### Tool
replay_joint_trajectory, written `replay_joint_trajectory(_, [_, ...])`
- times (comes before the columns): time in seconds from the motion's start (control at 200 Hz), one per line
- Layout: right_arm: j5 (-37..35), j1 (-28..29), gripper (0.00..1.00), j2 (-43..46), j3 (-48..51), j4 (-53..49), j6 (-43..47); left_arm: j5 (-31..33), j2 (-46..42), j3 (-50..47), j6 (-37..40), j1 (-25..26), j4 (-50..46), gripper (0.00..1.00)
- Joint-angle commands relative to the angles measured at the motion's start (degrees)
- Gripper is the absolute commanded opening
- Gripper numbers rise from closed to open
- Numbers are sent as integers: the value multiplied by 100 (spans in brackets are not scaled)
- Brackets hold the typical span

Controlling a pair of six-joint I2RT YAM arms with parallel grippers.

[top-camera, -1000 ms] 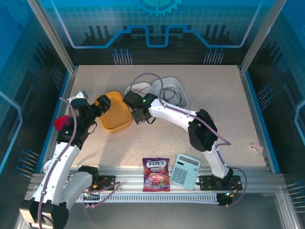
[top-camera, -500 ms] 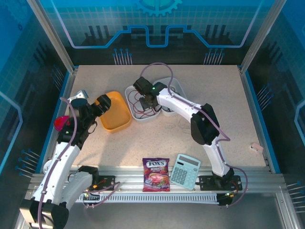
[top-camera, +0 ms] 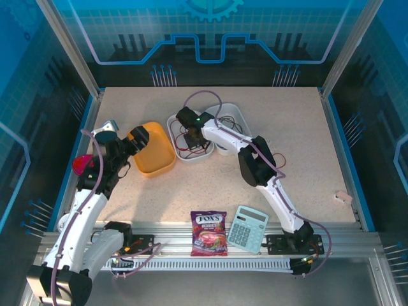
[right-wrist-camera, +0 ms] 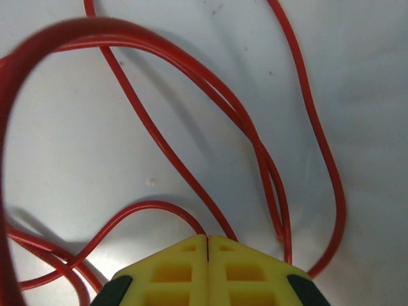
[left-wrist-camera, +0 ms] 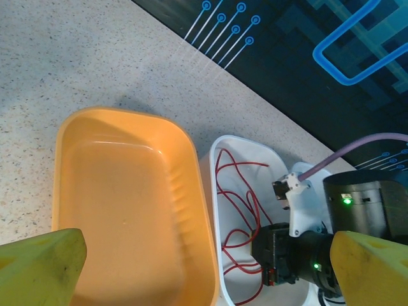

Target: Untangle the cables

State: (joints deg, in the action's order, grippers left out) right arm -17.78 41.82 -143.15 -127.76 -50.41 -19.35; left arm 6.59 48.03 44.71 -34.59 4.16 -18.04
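Observation:
Red cable (right-wrist-camera: 153,137) lies in loose loops on the floor of the left white tray (top-camera: 173,121). My right gripper (right-wrist-camera: 208,237) is down inside that tray with its yellow fingers pressed together, and a red strand runs into their tips. The left wrist view shows the same red cable (left-wrist-camera: 239,191) beside the right gripper's black body (left-wrist-camera: 287,258). Black cables (top-camera: 237,127) lie in the right white tray (top-camera: 245,118), and a red one lies on the table. My left gripper (left-wrist-camera: 207,255) hangs wide open over the empty orange tray (left-wrist-camera: 127,204), holding nothing.
A sweets bag (top-camera: 209,234) and a calculator (top-camera: 247,228) lie at the near edge. A small pink object (top-camera: 344,196) sits at the far right. The right arm (top-camera: 255,166) stretches across the table's middle. The orange tray (top-camera: 156,156) touches the left white tray.
My right gripper went from above the front of the trays down into the left white tray, staying shut. The left arm stayed still.

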Motion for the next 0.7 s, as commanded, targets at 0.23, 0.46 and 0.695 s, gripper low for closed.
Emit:
replay_joint_trajectory(0.23, [11,-17,10,131,-240,-407,103,-122,13,-51,-77,-71,161,99])
replay_joint_trajectory(0.46, [-327,130,24,920,-89,-514,162,-166,-25,-51,-101,-65,161,99])
replay_joint_trajectory(0.695, [-744,312,33,1726,399,-557,69,-176,-40,-59,-111,-66,161,99])
